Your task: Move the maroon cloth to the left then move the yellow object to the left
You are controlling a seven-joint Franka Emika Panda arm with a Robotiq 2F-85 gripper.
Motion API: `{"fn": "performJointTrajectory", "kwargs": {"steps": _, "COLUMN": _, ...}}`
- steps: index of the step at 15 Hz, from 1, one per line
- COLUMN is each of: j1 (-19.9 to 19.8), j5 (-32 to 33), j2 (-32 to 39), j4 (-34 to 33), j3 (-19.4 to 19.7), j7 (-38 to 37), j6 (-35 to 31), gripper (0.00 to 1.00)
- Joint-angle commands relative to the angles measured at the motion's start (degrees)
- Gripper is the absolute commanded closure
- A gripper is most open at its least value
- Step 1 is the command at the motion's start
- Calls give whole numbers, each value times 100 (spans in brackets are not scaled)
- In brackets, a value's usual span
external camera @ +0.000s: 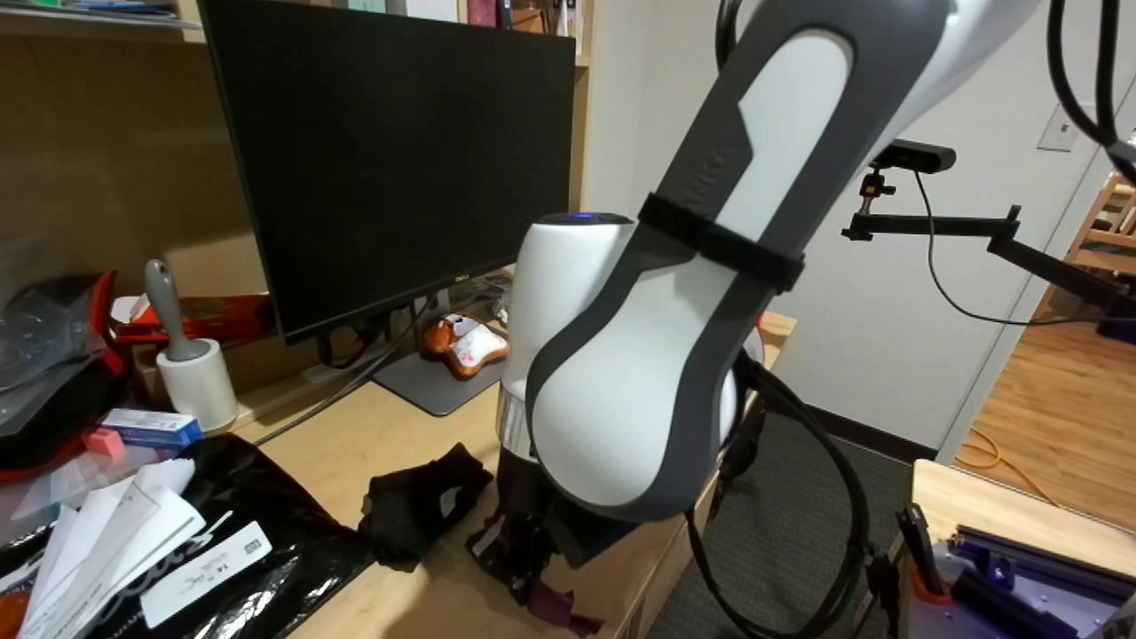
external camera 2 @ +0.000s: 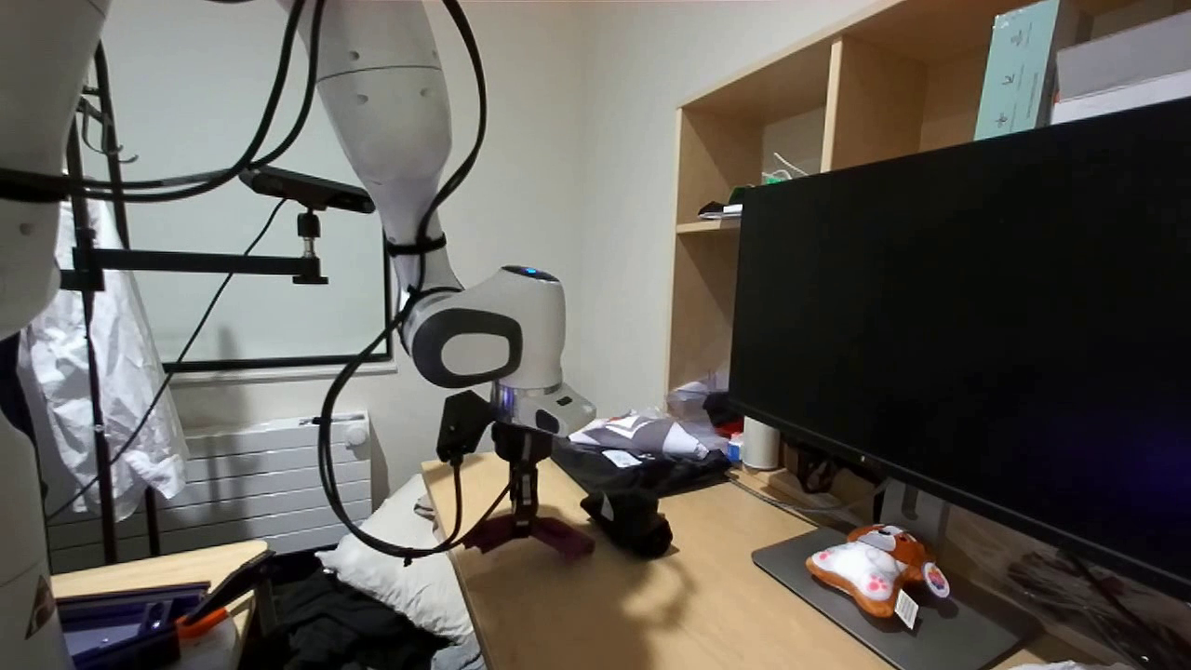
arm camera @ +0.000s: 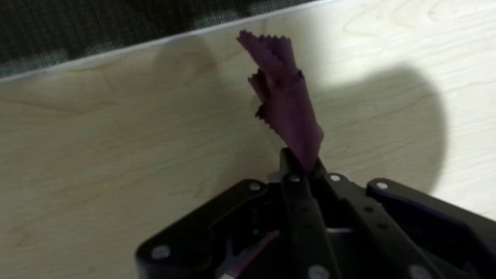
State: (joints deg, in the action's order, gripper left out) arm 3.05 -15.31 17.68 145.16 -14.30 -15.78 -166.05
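Observation:
The maroon cloth (arm camera: 290, 108) is pinched between the fingertips of my gripper (arm camera: 303, 159) in the wrist view, its zigzag-edged end reaching out toward the desk edge. In an exterior view the cloth (external camera 2: 563, 538) spreads to both sides of the gripper (external camera 2: 525, 529), low over the desk. Part of the cloth (external camera: 561, 609) also shows beneath the gripper (external camera: 524, 586), near the front edge; the arm covers much of that area. Whether the cloth still touches the desk I cannot tell. The yellow object is hidden or out of view.
A black cloth (external camera: 417, 510) lies close beside the gripper. Beyond it is a shiny black bag (external camera: 293, 541) with papers (external camera: 115, 532). A monitor (external camera 2: 968, 354) stands at the back, with a plush toy (external camera 2: 875, 568) on its base. The desk edge (arm camera: 162, 40) runs near the cloth.

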Motion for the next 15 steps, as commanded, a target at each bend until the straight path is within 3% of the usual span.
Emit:
{"fn": "performJointTrajectory", "kwargs": {"steps": 1, "j1": 126, "j5": -753, "j2": 86, "j4": 111, "j3": -92, "j7": -327, "j6": -282, "gripper": 93}}
{"fn": "performJointTrajectory", "kwargs": {"steps": 8, "j1": 184, "j5": -1899, "j2": 435, "j4": -152, "j3": -191, "j7": -1207, "j6": -1361, "gripper": 92}}
{"fn": "performJointTrajectory", "kwargs": {"steps": 12, "j1": 629, "j5": -2264, "j2": 711, "j4": -313, "j3": 196, "j7": -2033, "j6": -1850, "gripper": 92}}
{"fn": "performJointTrajectory", "kwargs": {"steps": 15, "j1": 1169, "j5": -2475, "j2": 908, "j4": -332, "j3": 709, "j7": -2751, "j6": -2035, "gripper": 92}}
